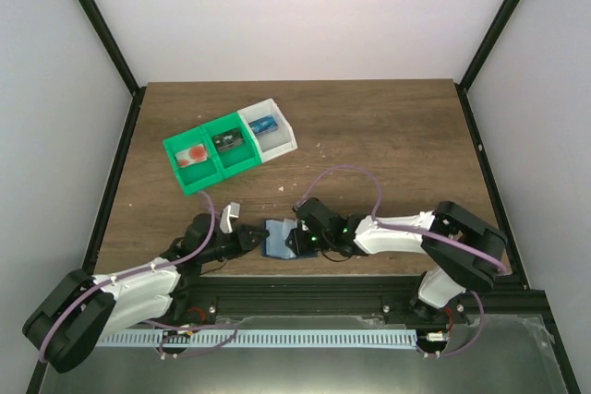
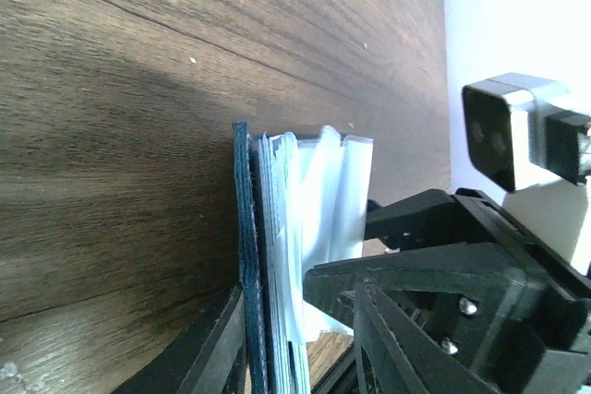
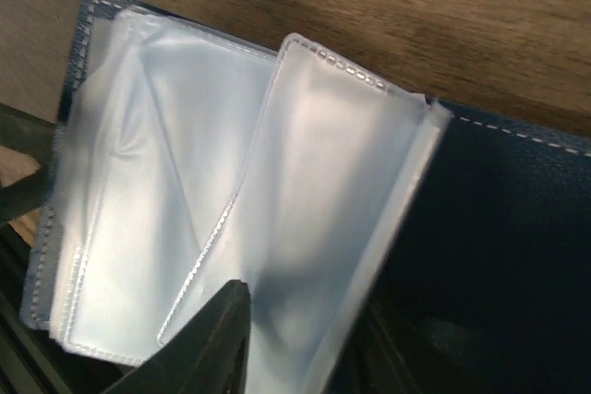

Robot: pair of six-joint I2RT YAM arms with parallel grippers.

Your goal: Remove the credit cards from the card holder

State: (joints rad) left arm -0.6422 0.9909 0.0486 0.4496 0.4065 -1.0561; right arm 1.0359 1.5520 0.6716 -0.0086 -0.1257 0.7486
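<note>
**Risk: holder slips or flops shut before a card comes out**

- Card holder [image 1: 280, 238] lies open on the tabletop [image 1: 388, 126], near edge, centre, between the two arms. The clear sleeves [image 3: 305, 182] are fanned up off the navy cover.
- Left fingers [image 2: 214, 350] are apart and straddle the holder's left edge. One sits against the cover, and bare wood shows between the stack and the other. My read is that nothing pins the holder on that side.
- Right fingers [image 3: 217, 343] are at the sleeves from the right. One tip sits in front of a sleeve leaf. Can't tell whether they are clamped on it or just around it.
- No card is visible in any sleeve from these views, so the pinch may land on bare plastic.

Failure modes:
1. Right pulls with the left side loose, so the whole holder slides right or lifts instead of giving up a card.
2. The thin, slick sleeve slips out of the pinch, or the leaf tears at its stitching.
3. The fanned leaves fall shut and the slot gets lost.
4. The two sets of fingers are very near each other, so a collision is likely if either closes in.

Green and white trays [image 1: 229, 147] sit left of centre, just beyond the left arm.
</note>
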